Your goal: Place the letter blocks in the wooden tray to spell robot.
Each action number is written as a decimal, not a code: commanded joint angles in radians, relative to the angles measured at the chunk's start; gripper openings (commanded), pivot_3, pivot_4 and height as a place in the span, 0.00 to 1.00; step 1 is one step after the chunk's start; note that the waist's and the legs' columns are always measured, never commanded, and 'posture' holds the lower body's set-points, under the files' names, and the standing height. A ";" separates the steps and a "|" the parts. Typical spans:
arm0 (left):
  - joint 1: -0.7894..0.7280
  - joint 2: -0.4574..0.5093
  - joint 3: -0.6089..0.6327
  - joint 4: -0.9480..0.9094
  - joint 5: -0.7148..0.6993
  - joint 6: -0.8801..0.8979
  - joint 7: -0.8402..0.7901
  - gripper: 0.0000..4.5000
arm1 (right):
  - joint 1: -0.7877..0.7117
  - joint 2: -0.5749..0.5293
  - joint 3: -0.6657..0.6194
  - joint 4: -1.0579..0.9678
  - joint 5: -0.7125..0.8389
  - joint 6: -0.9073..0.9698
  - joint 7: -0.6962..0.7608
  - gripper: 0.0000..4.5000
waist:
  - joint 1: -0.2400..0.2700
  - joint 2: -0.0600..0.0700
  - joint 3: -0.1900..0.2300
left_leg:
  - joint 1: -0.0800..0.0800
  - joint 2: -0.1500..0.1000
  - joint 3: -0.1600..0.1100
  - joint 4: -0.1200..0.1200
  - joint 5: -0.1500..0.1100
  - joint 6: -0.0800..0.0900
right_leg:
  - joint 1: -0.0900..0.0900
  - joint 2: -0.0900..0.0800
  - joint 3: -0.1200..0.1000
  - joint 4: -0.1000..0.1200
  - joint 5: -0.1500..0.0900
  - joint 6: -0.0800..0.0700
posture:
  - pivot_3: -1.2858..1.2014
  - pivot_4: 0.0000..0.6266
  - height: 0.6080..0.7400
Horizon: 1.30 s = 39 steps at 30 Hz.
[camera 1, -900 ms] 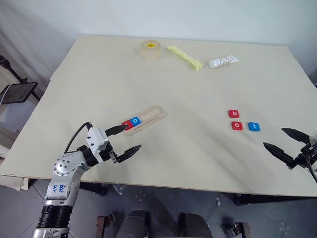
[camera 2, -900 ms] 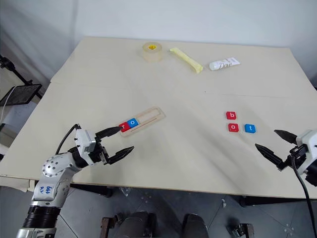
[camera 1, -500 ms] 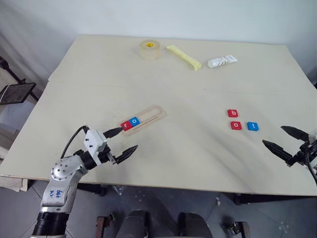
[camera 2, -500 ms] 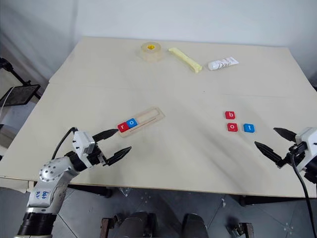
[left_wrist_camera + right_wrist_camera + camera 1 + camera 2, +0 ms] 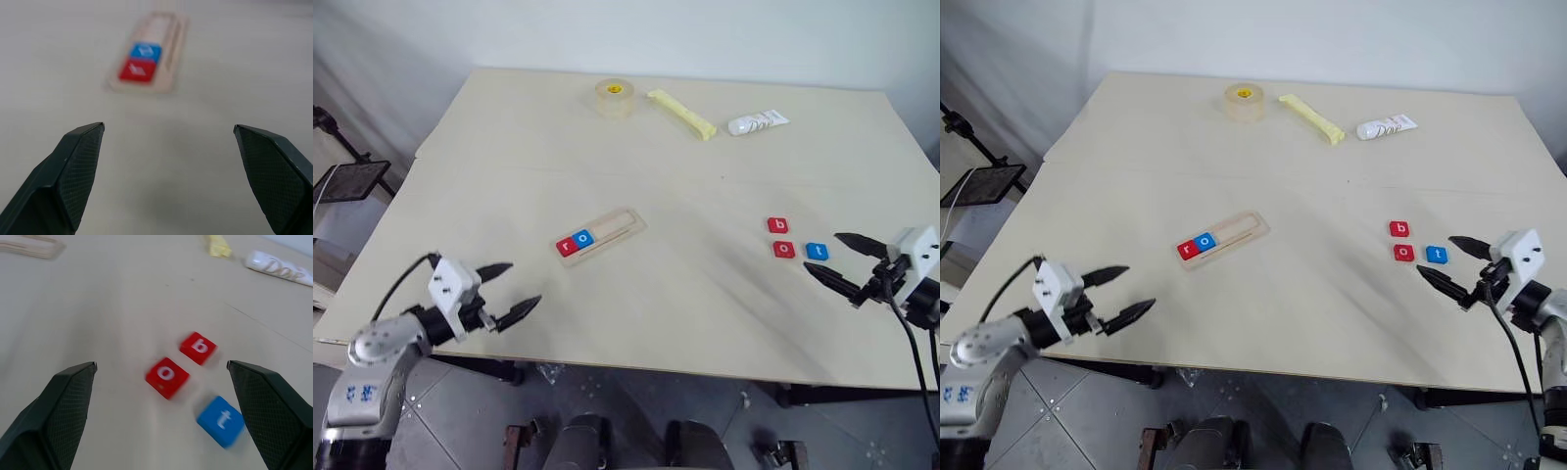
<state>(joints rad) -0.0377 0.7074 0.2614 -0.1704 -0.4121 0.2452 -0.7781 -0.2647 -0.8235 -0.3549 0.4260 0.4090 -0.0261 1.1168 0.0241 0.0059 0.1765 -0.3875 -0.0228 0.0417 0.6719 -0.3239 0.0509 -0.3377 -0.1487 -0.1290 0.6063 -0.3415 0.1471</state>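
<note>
The wooden tray (image 5: 612, 228) lies left of the table's centre. A red r block (image 5: 566, 245) and a blue o block (image 5: 584, 238) sit side by side in its near end. At the right, a red b block (image 5: 777, 225), a red o block (image 5: 783, 249) and a blue t block (image 5: 817, 251) lie loose on the table. My right gripper (image 5: 821, 252) is open and empty, with its fingertips either side of the t block (image 5: 221, 421). My left gripper (image 5: 524, 284) is open and empty near the front left edge. It points at the tray (image 5: 171, 44) from a distance.
A tape roll (image 5: 614, 97), a yellow strip (image 5: 680, 113) and a white tube (image 5: 757, 122) lie along the table's far side. A black stand (image 5: 352, 181) is off the table's left edge. The front edge (image 5: 636, 364) runs just below both grippers.
My left gripper has drawn back from the tray toward the front left edge. My right gripper has moved in from the right toward the b, o and t blocks.
</note>
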 commanded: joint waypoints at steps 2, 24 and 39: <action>-0.139 0.088 -0.085 0.031 0.050 0.140 -0.018 1.00 | -0.037 0.002 0.019 -0.025 0.005 -0.015 0.029 0.99 | -0.003 0.000 0.000 | 0.000 0.000 0.000 -0.002 0.000 0.000 | -0.001 0.000 0.000 0.001 0.000 0.000 | 0.52 0.24 1.00; -0.767 0.018 -0.496 0.484 0.305 0.333 -0.196 1.00 | -0.019 0.007 0.039 -0.148 0.038 0.040 0.045 0.99 | -0.002 0.000 0.002 | -0.002 0.000 0.000 -0.001 0.000 0.000 | -0.005 0.001 -0.001 0.005 0.000 0.000 | 0.52 0.24 1.00; -0.816 -0.039 -0.590 0.551 0.435 0.330 -0.224 1.00 | -0.010 0.010 0.035 -0.135 0.027 0.021 0.027 0.99 | 0.001 0.000 0.002 | -0.002 -0.001 -0.001 0.003 0.000 0.000 | -0.003 0.000 -0.001 0.006 0.000 0.000 | 0.52 0.24 1.00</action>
<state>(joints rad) -0.8613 0.6770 -0.2880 0.3854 -0.0224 0.5606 -1.0027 -0.2774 -0.8077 -0.2855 0.3059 0.4223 0.0147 1.1458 0.0251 0.0055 0.1780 -0.3894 -0.0234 0.0409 0.6756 -0.3239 0.0508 -0.3403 -0.1483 -0.1298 0.6127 -0.3415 0.1472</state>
